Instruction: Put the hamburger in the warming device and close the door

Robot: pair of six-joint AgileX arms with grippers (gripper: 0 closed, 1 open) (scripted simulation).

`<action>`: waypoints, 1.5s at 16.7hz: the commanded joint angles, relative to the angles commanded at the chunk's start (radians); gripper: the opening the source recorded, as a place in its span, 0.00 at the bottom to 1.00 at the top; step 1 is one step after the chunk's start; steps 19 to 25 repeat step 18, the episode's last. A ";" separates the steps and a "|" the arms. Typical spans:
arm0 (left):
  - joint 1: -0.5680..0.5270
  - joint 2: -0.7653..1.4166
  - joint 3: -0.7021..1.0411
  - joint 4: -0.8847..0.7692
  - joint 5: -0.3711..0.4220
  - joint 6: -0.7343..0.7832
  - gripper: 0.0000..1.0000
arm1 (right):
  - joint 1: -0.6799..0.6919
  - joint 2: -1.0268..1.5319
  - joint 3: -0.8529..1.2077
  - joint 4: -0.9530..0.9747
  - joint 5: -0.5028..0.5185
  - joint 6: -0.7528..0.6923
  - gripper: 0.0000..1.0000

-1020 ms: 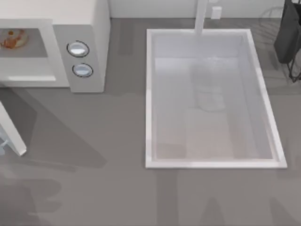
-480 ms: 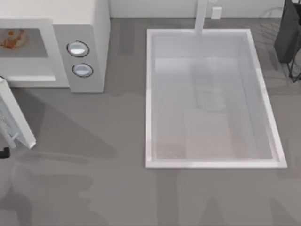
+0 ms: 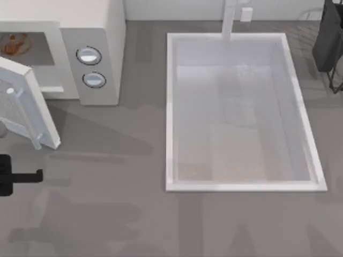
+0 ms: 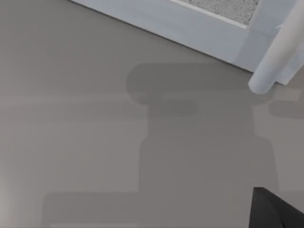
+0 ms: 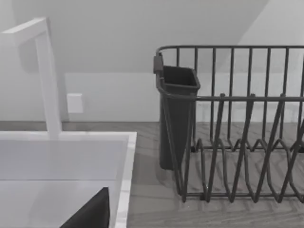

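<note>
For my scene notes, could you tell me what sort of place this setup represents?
Most likely a simulated kitchen counter: a white microwave with its door partly open and a hamburger inside, a large sink with a faucet, and a dark dish rack beside it.

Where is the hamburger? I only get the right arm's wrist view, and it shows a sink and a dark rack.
Observer: In the top view the hamburger lies inside the microwave, at the table's far left.
Operator: Is the door shut on it?
Observer: No. The door stands partly open, angled out from the cavity.
Operator: What is the other arm doing?
Observer: The left gripper is at the table's left edge, in front of the door's outer face and apart from it in the top view.
</note>
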 joint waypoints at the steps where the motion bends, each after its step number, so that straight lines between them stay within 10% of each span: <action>1: 0.000 0.000 0.000 0.000 0.000 0.000 0.00 | 0.000 0.000 0.000 0.000 0.000 0.000 1.00; 25: -0.008 0.518 0.304 0.213 0.000 0.000 0.00 | 0.000 0.000 0.000 0.000 0.000 0.000 1.00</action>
